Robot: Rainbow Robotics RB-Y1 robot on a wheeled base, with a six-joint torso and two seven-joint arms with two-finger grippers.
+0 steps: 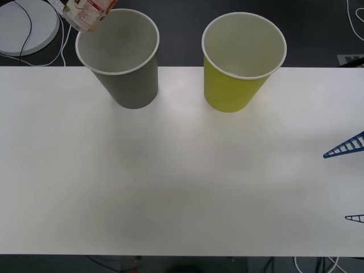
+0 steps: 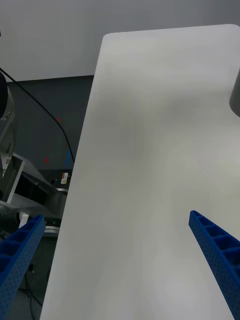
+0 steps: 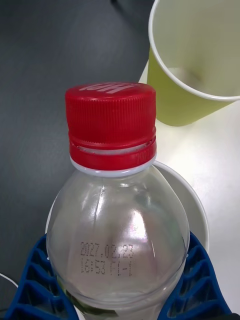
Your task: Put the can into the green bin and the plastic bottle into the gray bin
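The plastic bottle (image 3: 117,220), clear with a red cap, is held upright between the blue fingers of my left gripper (image 3: 120,292), which is shut on its body. It hangs over the white rim of the gray bin (image 3: 196,210). In the front view the bottle's labelled body (image 1: 88,14) shows tilted above the far left rim of the gray bin (image 1: 128,79). The green bin (image 1: 236,85) stands upright to its right, and also shows past the bottle as the green bin (image 3: 175,100). My right gripper (image 1: 350,182) hovers open at the table's right edge. The can is out of view.
A white table (image 1: 182,182) carries both bins along its far edge. Behind it, a round white disc (image 1: 25,25) with cables lies on the dark floor. The right gripper (image 2: 117,260) looks along the table's front edge toward the gray bin (image 2: 235,95).
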